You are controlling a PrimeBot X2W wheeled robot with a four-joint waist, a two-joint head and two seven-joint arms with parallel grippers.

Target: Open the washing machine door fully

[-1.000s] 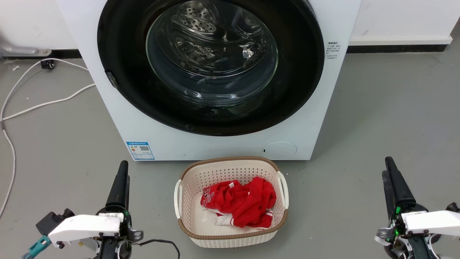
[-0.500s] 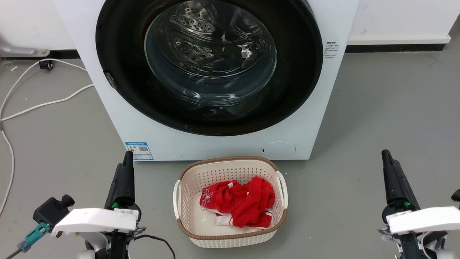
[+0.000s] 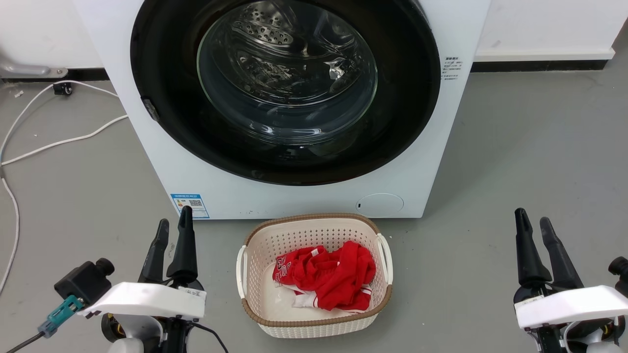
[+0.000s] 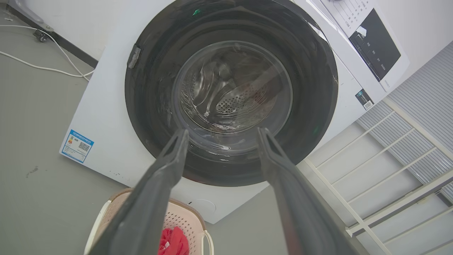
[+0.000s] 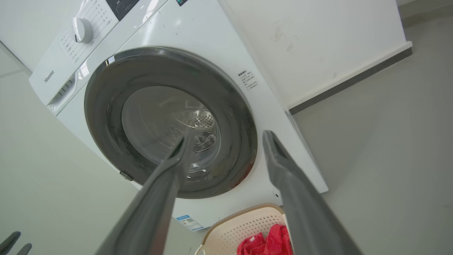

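Observation:
The white washing machine (image 3: 314, 198) stands straight ahead on the grey floor. Its round glossy black washing machine door (image 3: 407, 113) lies flat against the front, closed, with the steel drum visible through the glass bowl. A small latch tab (image 3: 150, 109) sits on the door's left edge. The door also shows in the left wrist view (image 4: 148, 106) and the right wrist view (image 5: 233, 141). My left gripper (image 3: 174, 226) hovers open at the lower left, well short of the machine. At the lower right my right gripper (image 3: 534, 223) is open too. Both hold nothing.
A white plastic basket (image 3: 255, 245) holding red cloth (image 3: 326, 274) sits on the floor just in front of the machine, between my arms. White cables (image 3: 59, 142) trail over the floor to the left. A white metal rack (image 4: 389, 184) stands beside the machine in the left wrist view.
Both grippers have turned but stayed open, each pair of fingers still spread. The arms shifted slightly; the left moved a little right. The door has not moved.

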